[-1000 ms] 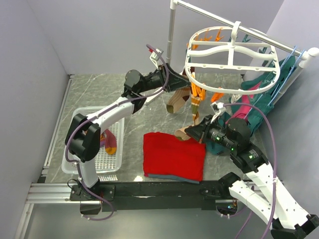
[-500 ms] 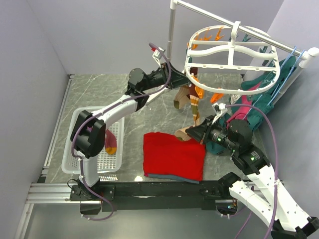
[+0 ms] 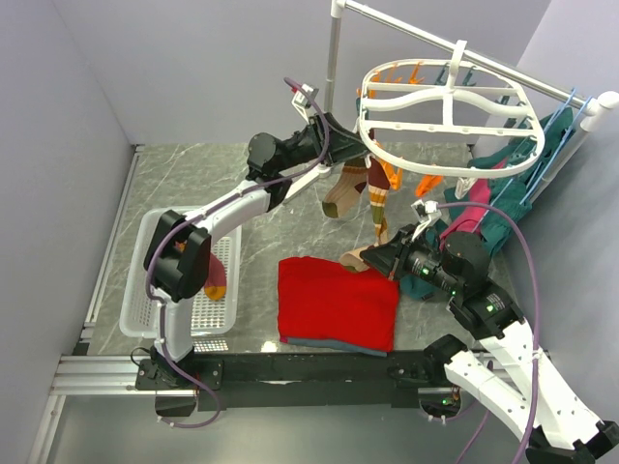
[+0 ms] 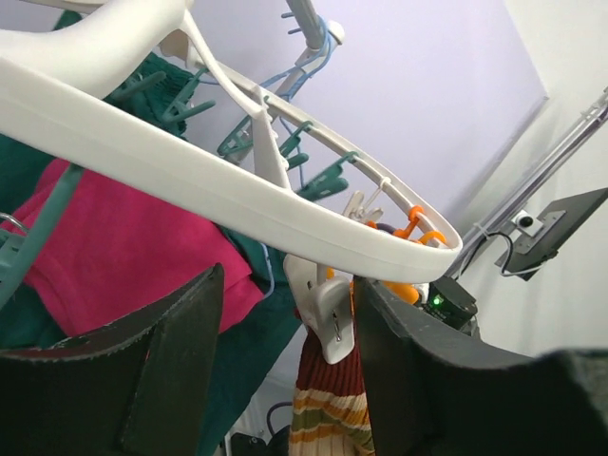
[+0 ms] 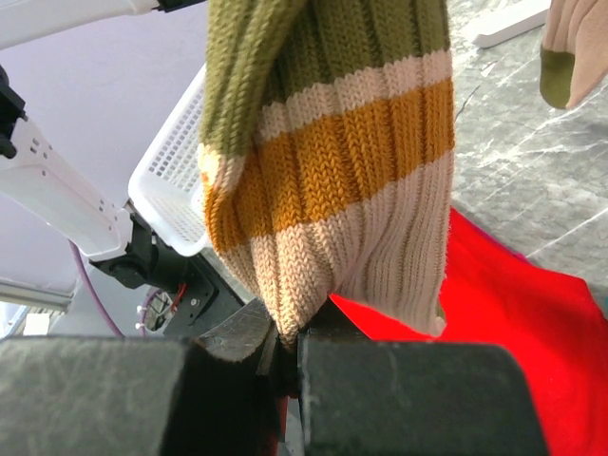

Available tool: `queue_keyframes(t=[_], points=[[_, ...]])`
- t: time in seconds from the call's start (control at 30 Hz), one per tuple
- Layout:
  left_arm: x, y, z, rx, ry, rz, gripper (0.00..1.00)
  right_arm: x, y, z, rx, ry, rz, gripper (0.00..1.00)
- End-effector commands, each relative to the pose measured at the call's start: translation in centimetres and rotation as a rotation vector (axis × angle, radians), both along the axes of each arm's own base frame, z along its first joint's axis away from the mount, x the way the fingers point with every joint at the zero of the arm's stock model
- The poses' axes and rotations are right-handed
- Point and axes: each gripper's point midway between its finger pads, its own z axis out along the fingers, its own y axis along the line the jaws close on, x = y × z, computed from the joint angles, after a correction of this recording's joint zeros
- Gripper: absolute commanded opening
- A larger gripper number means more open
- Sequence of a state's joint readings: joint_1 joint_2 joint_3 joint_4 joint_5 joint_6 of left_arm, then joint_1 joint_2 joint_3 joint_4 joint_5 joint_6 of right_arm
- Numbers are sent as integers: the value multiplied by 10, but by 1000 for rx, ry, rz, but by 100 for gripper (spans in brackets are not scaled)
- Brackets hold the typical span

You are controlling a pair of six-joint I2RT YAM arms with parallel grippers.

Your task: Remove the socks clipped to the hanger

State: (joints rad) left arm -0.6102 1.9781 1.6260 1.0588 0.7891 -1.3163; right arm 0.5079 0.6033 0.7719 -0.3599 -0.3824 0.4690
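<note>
Left pincer (image 4: 290, 285) released, straddling white clip peg (image 4: 323, 313) under white plastic oval hanger (image 4: 190, 171); right pincer (image 5: 285, 351) clenched on olive-mustard-cream striped knit sock (image 5: 332, 171). Squeeze peg squarely; draw sock straight down.

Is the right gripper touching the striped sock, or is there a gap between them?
Touching. In the right wrist view, the cream end of the striped sock sits pinched between the shut fingers of the right gripper.
</note>
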Motion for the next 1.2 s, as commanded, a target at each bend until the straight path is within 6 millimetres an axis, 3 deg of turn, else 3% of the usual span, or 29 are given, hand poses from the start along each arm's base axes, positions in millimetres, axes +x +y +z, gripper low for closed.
queue_keyframes(t=[0.0, 0.57, 0.7, 0.87, 0.9, 1.17], points=[[-15, 6, 21, -78, -56, -51, 63, -3, 0, 22, 30, -49, 7, 0], [-30, 3, 26, -150, -61, -156, 68, 0, 3, 22, 24, -41, 12, 0], [-32, 6, 29, -201, -59, -172, 58, 1, 2, 22, 21, -41, 9, 0], [-32, 5, 34, -228, -62, -173, 53, 1, 1, 20, 20, -40, 4, 0], [-32, 4, 34, -229, -62, -174, 46, 1, 1, 20, 21, -39, 3, 0], [-34, 7, 38, -238, -71, -146, 25, 2, -1, 10, 4, -29, -8, 0]])
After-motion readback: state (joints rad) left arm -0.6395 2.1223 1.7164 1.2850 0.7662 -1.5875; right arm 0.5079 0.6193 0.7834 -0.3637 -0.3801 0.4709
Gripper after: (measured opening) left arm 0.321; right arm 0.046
